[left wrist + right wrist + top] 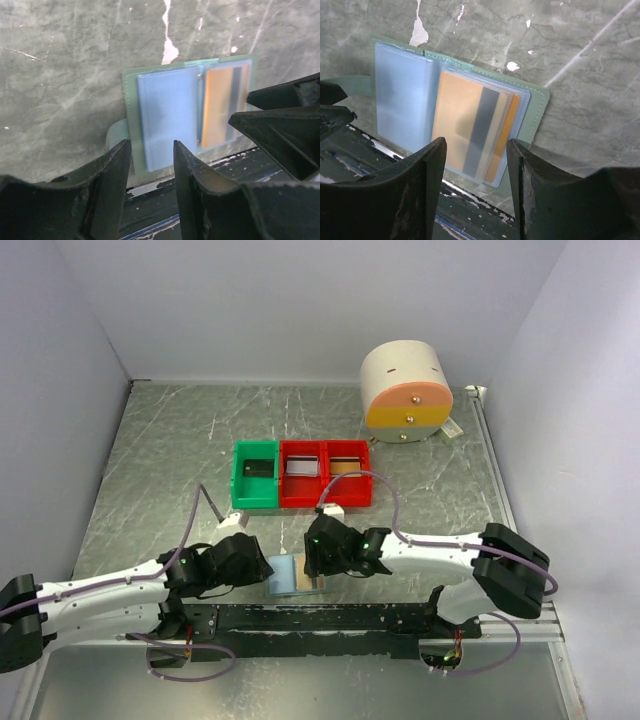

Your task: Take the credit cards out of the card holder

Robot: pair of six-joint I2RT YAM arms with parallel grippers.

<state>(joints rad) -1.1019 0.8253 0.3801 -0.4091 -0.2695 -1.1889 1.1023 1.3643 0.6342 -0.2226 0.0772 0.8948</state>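
Both left tool [150,146] and right tool [476,144] gape empty; card holder [283,575] lies spread sideways.

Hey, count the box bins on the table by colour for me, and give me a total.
green bin: 1
red bins: 2
Total: 3
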